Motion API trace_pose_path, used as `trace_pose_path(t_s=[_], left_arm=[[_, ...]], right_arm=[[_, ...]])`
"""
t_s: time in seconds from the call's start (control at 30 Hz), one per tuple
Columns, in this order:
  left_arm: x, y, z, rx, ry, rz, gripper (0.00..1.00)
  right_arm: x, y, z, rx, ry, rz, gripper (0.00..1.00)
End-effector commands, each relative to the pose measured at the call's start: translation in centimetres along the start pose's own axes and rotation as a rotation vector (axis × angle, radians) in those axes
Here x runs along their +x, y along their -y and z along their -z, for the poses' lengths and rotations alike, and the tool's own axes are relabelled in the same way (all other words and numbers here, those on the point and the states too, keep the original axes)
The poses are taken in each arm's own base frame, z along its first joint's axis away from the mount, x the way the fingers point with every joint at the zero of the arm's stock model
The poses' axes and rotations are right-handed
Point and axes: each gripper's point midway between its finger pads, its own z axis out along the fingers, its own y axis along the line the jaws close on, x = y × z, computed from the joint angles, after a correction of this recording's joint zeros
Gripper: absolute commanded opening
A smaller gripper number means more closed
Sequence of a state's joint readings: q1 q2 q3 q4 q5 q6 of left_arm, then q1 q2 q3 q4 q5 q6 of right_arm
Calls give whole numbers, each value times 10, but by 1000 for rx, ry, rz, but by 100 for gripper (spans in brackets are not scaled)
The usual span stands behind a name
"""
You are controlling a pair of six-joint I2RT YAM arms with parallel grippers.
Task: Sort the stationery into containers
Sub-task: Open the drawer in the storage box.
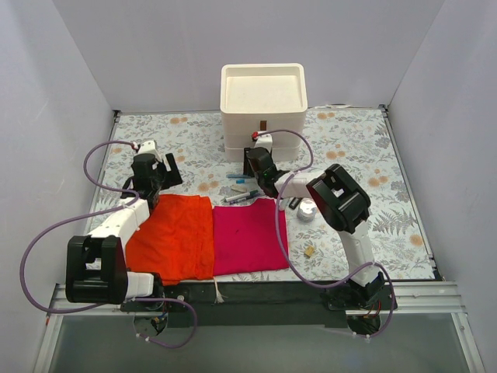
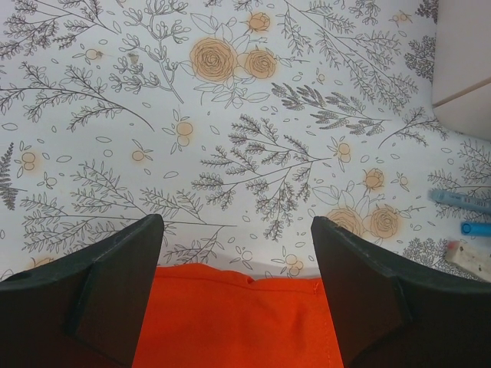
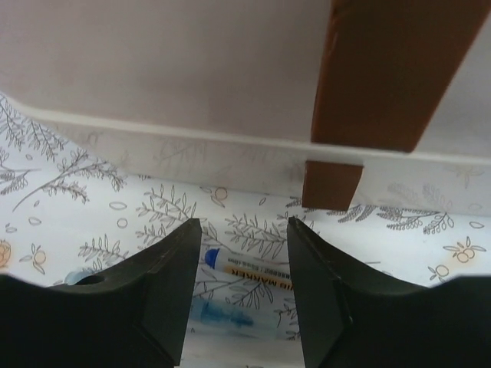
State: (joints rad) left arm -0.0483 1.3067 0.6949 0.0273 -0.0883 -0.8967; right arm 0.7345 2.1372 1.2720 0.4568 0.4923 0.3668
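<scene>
Just in front of the cream-white plastic three-drawer unit (image 1: 262, 124), the right gripper (image 3: 244, 222) hangs with its black fingers moderately apart, holding nothing, and a brown pull tab (image 3: 383, 69) is close ahead. Below it, a white blue-capped marker (image 3: 249, 270) and a pale blue pen (image 3: 222, 316) lie on the floral tablecloth (image 2: 230, 115). The left gripper (image 2: 238, 222) is spread wide and empty above the far edge of the orange cloth (image 2: 238, 322).

Bright even light, soft shadows, wrist foregrounds blurred
</scene>
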Motion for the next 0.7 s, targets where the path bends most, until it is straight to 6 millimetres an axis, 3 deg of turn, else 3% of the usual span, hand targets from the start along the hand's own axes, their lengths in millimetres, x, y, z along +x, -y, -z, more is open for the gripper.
trace_pose_path(t_s=[0.0,0.37,0.57,0.6,0.67], left_arm=[[-10,-3,6,5,31,8,79],[-12,-1,-8,16,18,32,79],[-10,0,-9,22,10,45,79],[-11,1,-9,25,10,48,79],[-11,2,-9,29,12,50,79]], right_arm=[[-43,1,-11,33,124,-63,54],[-45,24,-21,68,115,-86,41],[-45,32,-18,82,112,-89,16],[-45,34,-18,84,111,-89,4],[-43,36,-16,84,103,-87,1]])
